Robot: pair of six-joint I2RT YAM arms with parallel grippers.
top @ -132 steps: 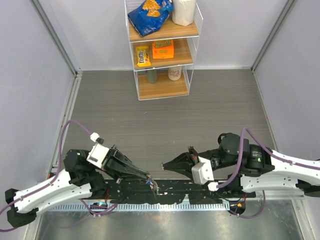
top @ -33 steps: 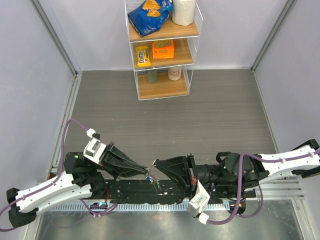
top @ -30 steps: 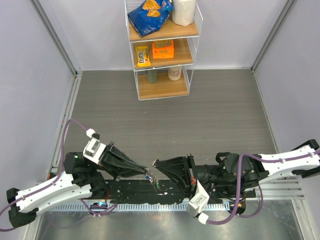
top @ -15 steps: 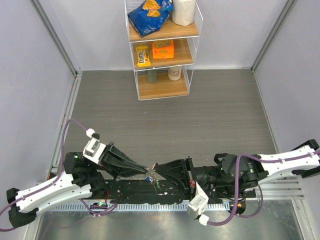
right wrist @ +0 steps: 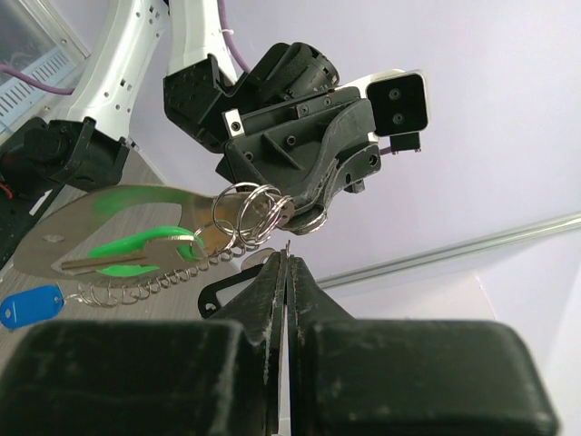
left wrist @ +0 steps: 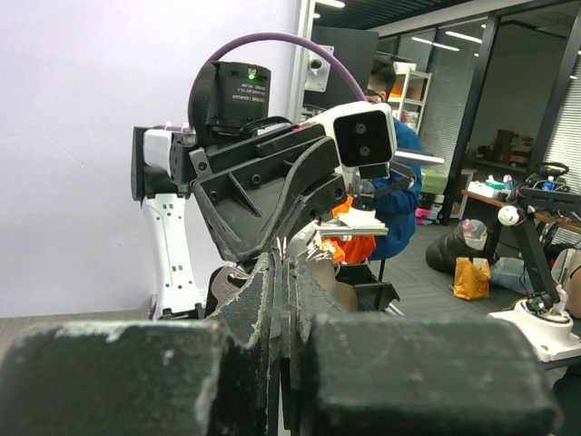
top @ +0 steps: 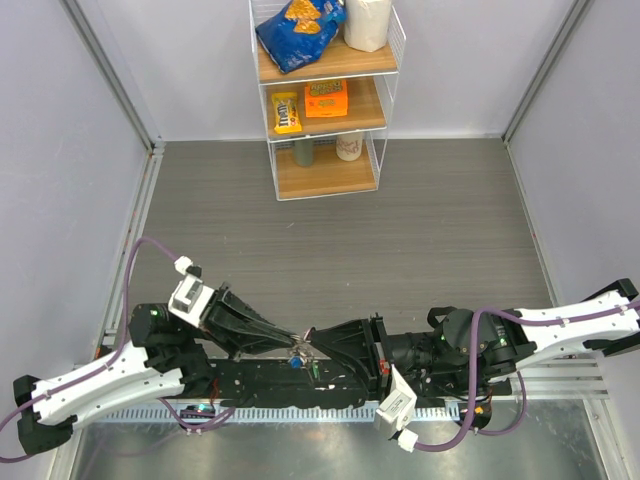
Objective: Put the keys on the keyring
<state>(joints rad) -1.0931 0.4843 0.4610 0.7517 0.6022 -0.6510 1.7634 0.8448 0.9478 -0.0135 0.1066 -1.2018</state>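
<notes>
In the right wrist view my left gripper (right wrist: 304, 211) is shut on a cluster of small silver rings (right wrist: 257, 211). A key with a green head (right wrist: 136, 255), a blue tag (right wrist: 27, 305) and the chain-like keyring (right wrist: 154, 284) hang from the rings. My right gripper (right wrist: 288, 260) sits just under the rings, shut, with a thin metal sliver (right wrist: 287, 243) poking out of its tips. From above, the left gripper (top: 297, 342) and right gripper (top: 308, 335) meet tip to tip, and the keys (top: 299, 362) dangle below. In the left wrist view a silver key (left wrist: 227, 282) shows beside the shut fingers (left wrist: 259, 300).
A wire shelf rack (top: 325, 100) with snack packs and cups stands at the far wall. Grey walls close in both sides. A black rail (top: 330, 385) holding the arm bases runs along the near edge, right under the hanging keys.
My right gripper has slid left until its tip meets the left gripper's tip. The left arm has barely moved and the dangling keys have swung slightly.
</notes>
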